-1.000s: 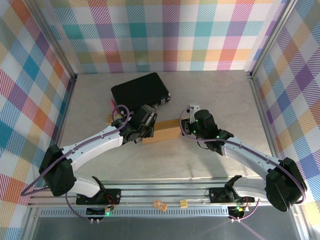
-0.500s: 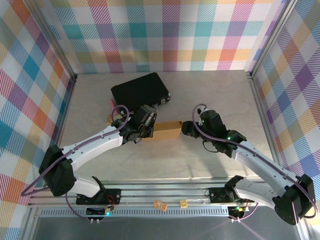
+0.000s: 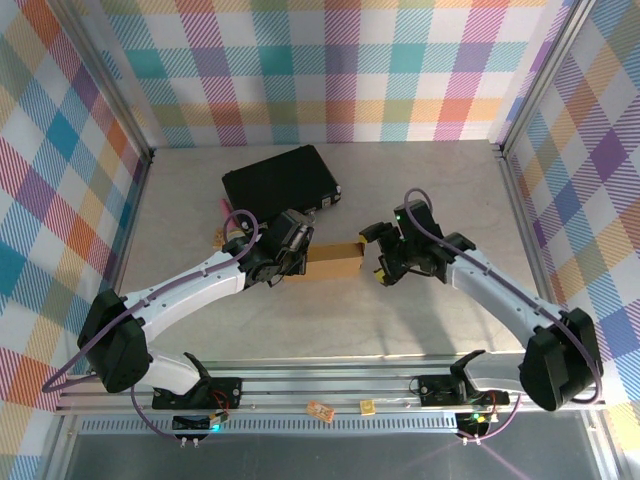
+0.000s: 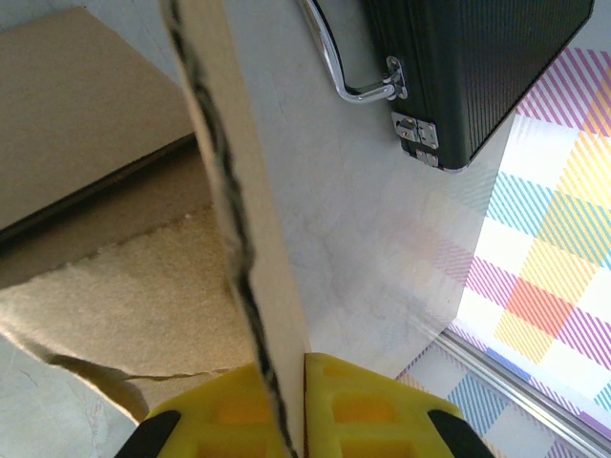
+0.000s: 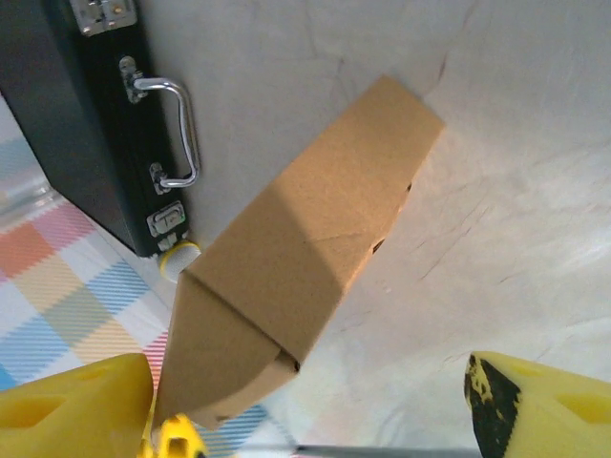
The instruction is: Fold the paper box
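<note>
Brown cardboard mailer box [image 3: 335, 262] mid-table, at five o'clock of black hard case [image 3: 280, 180].
Likely light and stiff; best pinched at flap edges. Left gripper [image 4: 296, 401] clamped on a flap, right gripper [image 5: 310, 405] gaping at three o'clock.

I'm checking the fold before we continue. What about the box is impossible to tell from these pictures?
- Top view: the left arm's wrist covers the paper box's left end.
- Left wrist view: the left pincer pinches one panel; frame edges cut off the rest.
- Right wrist view: the box's own top face hides its underside.
- Top view: tan bits by the front rail, too small to identify.
</note>
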`<move>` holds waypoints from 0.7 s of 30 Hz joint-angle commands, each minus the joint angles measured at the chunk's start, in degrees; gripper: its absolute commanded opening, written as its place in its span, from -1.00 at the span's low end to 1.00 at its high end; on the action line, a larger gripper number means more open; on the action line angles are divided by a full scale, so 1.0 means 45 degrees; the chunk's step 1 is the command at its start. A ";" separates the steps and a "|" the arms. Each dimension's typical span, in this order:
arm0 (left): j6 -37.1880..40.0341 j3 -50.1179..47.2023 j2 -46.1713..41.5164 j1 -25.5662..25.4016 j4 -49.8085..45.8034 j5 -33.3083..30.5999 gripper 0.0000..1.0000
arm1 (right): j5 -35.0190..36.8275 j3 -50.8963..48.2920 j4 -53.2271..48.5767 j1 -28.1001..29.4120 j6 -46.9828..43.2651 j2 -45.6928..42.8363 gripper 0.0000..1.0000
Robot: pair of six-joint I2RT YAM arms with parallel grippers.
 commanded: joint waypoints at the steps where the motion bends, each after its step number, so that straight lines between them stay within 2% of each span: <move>1: -0.0610 -0.0264 0.0131 0.0186 -0.0707 -0.0087 -0.83 | -0.0923 0.0163 0.1366 -0.0021 0.3098 0.0376 0.69; 4: -0.0560 -0.0258 0.0141 0.0247 -0.0667 -0.0056 -0.83 | -0.1279 0.0028 0.2680 -0.0021 0.4037 0.1061 0.68; 15: -0.0301 -0.0188 0.0258 0.0477 -0.0588 0.0043 -0.83 | -0.1764 0.0296 0.3957 -0.0021 0.4648 0.2936 0.54; 21: -0.0258 -0.0169 0.0400 0.0521 -0.0459 0.0145 -0.83 | -0.1480 0.0637 0.3569 -0.0001 0.4289 0.3080 0.39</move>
